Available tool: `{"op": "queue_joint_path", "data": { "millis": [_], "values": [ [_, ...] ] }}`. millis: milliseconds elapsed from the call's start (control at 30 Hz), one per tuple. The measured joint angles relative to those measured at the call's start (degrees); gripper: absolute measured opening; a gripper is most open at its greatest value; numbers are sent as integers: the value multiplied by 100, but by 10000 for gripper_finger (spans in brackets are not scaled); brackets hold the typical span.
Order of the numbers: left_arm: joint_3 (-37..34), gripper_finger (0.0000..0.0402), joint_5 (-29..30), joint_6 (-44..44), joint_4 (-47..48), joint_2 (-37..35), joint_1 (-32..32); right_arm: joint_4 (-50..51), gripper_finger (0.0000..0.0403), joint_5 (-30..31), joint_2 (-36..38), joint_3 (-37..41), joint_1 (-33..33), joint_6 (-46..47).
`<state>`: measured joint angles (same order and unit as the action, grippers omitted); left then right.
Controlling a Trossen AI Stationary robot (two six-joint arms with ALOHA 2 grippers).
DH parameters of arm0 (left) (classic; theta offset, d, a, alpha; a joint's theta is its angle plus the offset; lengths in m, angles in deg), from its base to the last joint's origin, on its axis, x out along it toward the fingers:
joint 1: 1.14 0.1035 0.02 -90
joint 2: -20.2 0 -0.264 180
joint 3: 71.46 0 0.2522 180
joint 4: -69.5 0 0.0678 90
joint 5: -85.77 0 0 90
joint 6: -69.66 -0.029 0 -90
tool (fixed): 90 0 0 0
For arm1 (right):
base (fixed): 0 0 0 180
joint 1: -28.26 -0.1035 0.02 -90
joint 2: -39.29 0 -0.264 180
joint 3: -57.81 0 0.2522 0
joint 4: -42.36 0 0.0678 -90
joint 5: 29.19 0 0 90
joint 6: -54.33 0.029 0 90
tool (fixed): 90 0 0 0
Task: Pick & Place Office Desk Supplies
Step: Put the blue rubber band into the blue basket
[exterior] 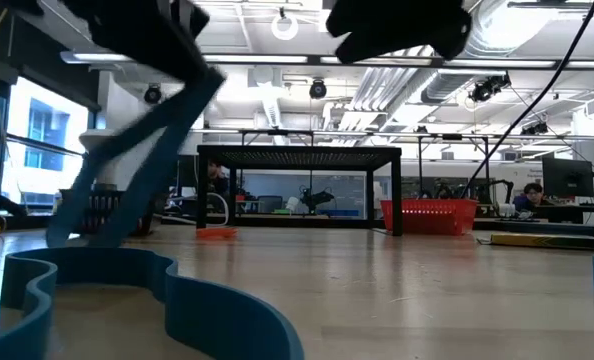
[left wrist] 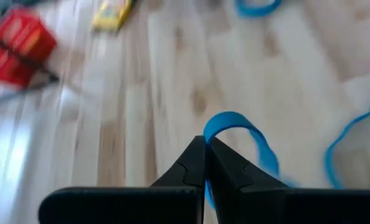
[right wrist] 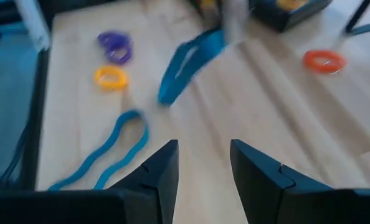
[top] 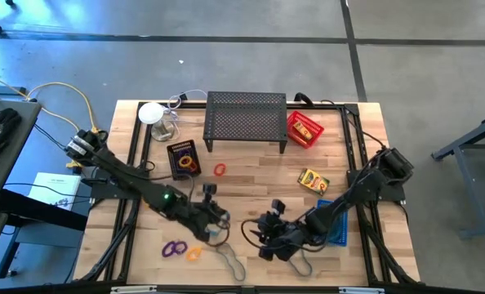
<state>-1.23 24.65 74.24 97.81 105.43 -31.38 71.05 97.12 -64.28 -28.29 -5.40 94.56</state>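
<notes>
I see two purple rings (top: 174,248), one orange ring (top: 194,254), one red ring (top: 220,170). Left fingers (left wrist: 205,163) pinch band (left wrist: 238,127); right fingers (right wrist: 203,163) apart, empty. Black stand (top: 246,121) behind.

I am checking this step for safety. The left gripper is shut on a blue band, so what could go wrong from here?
1. The left gripper pinches only the edge of the blue band, so it may slip out when lifted.
2. The right gripper, open, sits close by; the two arms might collide.
3. The hanging band may drag another band lying on the table.
</notes>
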Motion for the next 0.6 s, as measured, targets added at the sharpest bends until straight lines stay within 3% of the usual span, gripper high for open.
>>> {"op": "queue_joint_path", "data": {
  "millis": [133,600],
  "values": [
    [0,1,5,-250,-215,-2,-63,-215,133,336,0,0,193,8],
    [0,1,300,-732,-1030,-2,-64,-1704,133,-865,-672,9,673,-987]
  ]
}}
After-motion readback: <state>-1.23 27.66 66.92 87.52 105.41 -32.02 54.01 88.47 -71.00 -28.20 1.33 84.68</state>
